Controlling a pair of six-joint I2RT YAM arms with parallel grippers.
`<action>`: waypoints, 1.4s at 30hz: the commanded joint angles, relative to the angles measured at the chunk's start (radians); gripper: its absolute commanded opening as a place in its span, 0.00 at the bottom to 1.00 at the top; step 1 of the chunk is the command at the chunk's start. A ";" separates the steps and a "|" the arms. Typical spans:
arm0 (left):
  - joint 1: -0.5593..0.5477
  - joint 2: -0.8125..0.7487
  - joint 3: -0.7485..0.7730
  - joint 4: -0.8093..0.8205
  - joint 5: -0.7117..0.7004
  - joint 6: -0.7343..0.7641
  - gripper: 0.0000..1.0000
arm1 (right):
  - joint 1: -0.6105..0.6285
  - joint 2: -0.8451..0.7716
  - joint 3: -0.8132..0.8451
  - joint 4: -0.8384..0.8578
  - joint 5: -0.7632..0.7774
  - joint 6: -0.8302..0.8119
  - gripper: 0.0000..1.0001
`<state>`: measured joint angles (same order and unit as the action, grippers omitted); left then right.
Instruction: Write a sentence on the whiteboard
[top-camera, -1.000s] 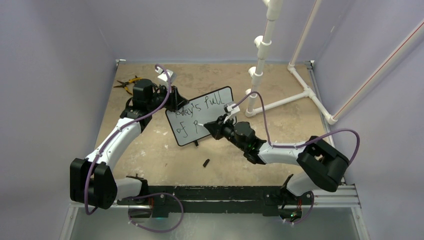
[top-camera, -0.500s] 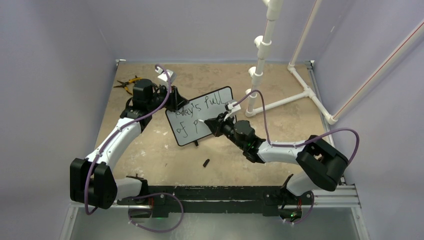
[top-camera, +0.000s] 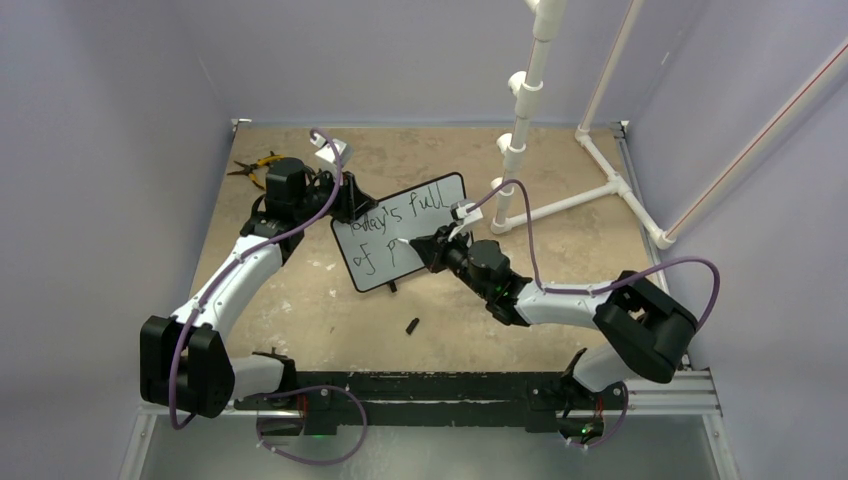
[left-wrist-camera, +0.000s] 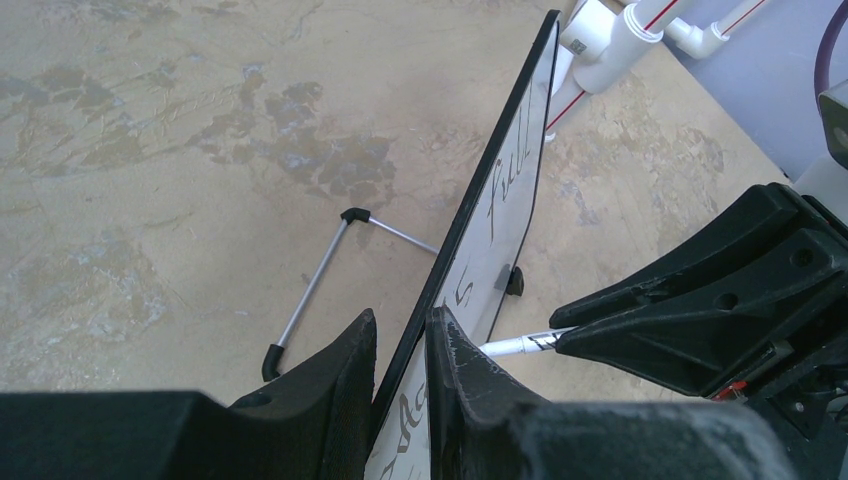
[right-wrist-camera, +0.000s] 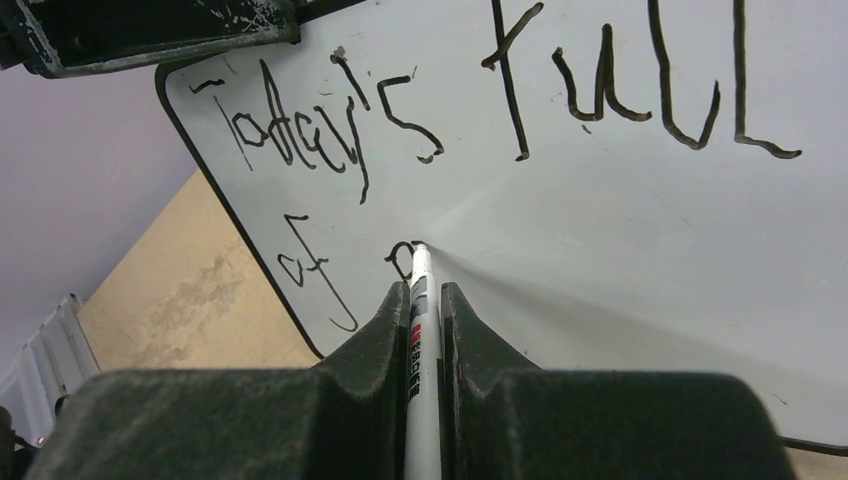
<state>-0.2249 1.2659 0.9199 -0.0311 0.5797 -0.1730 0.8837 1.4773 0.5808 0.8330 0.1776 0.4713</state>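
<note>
The whiteboard (top-camera: 425, 225) stands tilted on the table, and my left gripper (top-camera: 345, 205) is shut on its upper left edge. In the left wrist view the black frame (left-wrist-camera: 470, 200) runs between the two fingers of the left gripper (left-wrist-camera: 402, 318). My right gripper (top-camera: 412, 243) is shut on a white marker (right-wrist-camera: 421, 300), whose tip touches the board (right-wrist-camera: 620, 230). The sentence (right-wrist-camera: 300, 140) reads "Today's full" on the first line. Below it is "of" and the start of a letter, right at the marker tip. The right gripper (right-wrist-camera: 424, 290) hides part of that letter.
A small black marker cap (top-camera: 412, 325) lies on the table in front of the board. Yellow-handled pliers (top-camera: 255, 165) lie at the back left. A white pipe frame (top-camera: 560, 205) stands at the back right. The board's wire stand (left-wrist-camera: 310, 290) rests behind it.
My right gripper has crept slightly right and up with the marker against the board. The left gripper and the board have not moved.
</note>
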 joint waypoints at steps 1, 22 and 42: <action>-0.011 0.024 -0.019 -0.041 -0.011 -0.016 0.22 | -0.011 -0.031 -0.011 0.001 0.057 0.004 0.00; -0.011 0.027 -0.020 -0.039 -0.010 -0.018 0.22 | -0.011 -0.014 -0.041 -0.020 0.002 0.029 0.00; -0.011 0.027 -0.020 -0.041 -0.012 -0.016 0.22 | -0.012 0.008 0.024 0.060 0.042 0.027 0.00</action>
<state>-0.2249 1.2667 0.9195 -0.0303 0.5797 -0.1730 0.8768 1.4754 0.5659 0.8520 0.1841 0.4980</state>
